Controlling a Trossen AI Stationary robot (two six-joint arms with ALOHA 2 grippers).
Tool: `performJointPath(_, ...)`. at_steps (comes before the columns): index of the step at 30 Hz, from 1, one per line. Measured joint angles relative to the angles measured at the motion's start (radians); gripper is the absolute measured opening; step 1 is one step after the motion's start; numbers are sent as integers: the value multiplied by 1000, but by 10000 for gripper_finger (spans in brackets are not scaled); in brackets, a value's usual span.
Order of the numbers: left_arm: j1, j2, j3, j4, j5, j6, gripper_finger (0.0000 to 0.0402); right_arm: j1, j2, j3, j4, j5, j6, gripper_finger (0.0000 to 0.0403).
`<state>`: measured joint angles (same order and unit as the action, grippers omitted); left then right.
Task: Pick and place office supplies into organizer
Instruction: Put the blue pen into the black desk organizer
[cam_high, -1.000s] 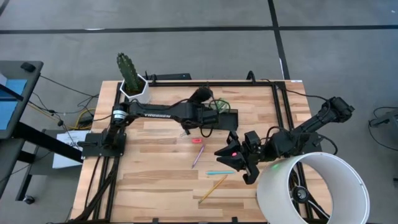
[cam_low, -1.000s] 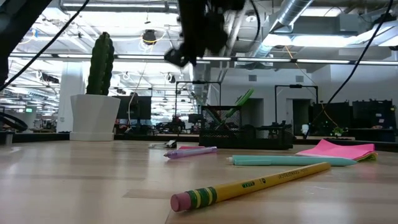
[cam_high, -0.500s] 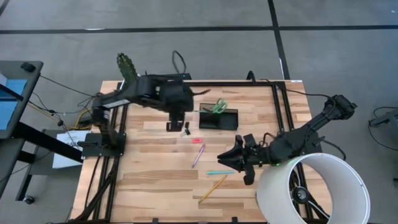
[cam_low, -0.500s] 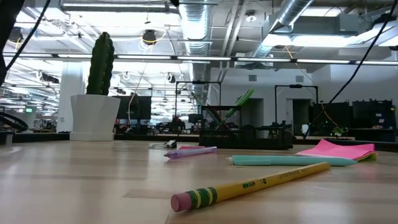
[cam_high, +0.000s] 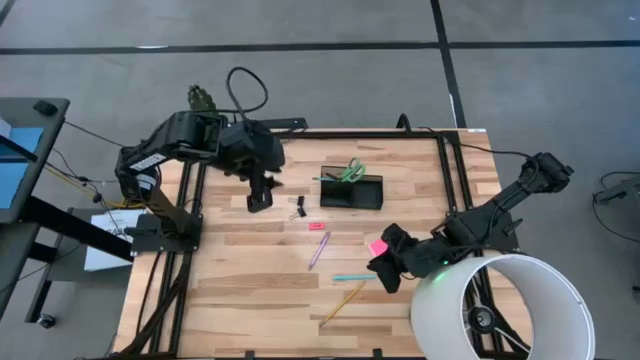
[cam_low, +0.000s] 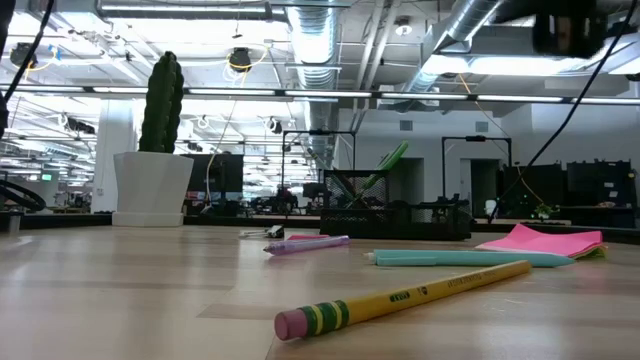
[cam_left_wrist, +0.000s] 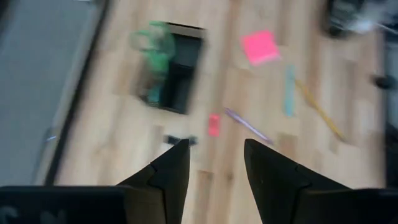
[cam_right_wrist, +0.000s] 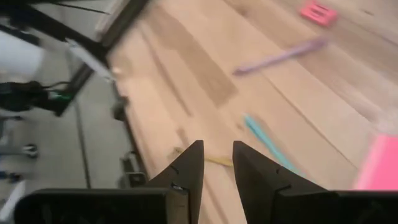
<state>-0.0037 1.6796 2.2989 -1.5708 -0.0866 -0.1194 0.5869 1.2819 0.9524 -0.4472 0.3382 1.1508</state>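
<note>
Between picks: left gripper (cam_high: 258, 197) open, empty, far-left corner; right gripper (cam_high: 383, 262) narrowly open, empty, beside sticky-note pad (cam_high: 377, 247) — grab next, then organizer (cam_high: 351, 192).

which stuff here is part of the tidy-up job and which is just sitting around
Job: organizer holding green scissors; sticky-note pad, purple pen, teal pen, yellow pencil, pink eraser, binder clip.
Bystanders: cactus, white lampshade.

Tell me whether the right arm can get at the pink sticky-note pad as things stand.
Probably yes: the right gripper, its fingers empty, hovers right beside the sticky-note pad, with nothing lying on the pad.
</note>
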Motion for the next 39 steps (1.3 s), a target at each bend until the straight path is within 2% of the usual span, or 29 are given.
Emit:
performJointPath(3, -19, 1, -46, 1, 63, 44, 144, 0, 0, 0, -42, 1, 3, 81)
performJointPath(6, -22, -39, -105, 2, 20, 77, 144, -6, 0, 0, -58, 2, -78, 81)
performJointPath(9, -10, -131, -198, -1, -32, 57, 144, -26, 0, 0, -75, 0, -150, 81)
performJointPath(13, -9, -291, -399, 1, -14, -52, 144, -92, 0, 0, -153, -78, -221, 82)
performJointPath(16, -44, -448, -611, 26, -27, -219, 144, -154, -19, 0, -215, -103, -299, 82)
performJointPath(18, -76, -545, -788, 152, -35, -346, 144, -198, -31, 0, -218, -105, -360, 82)
performJointPath(20, -113, -631, -973, 355, -34, -443, 144, -232, -34, 0, -217, -105, -459, 82)
performJointPath(24, -178, -744, -1323, 964, -27, -508, 144, -265, -1, 0, -189, -122, -593, 82)
performJointPath(28, -208, -707, -1572, 1549, -12, -449, 144, -255, 77, -34, -48, -200, -667, 82)
performJointPath(30, -211, -645, -1643, 1749, -4, -427, 144, -242, 127, -44, 15, -207, -730, 82)
performJointPath(33, -212, -522, -1678, 1874, -5, -422, 144, -244, 174, -45, 55, -213, -774, 82)
performJointPath(39, -213, -220, -1623, 1887, 37, -422, 144, -286, 212, -43, 90, -237, -749, 82)
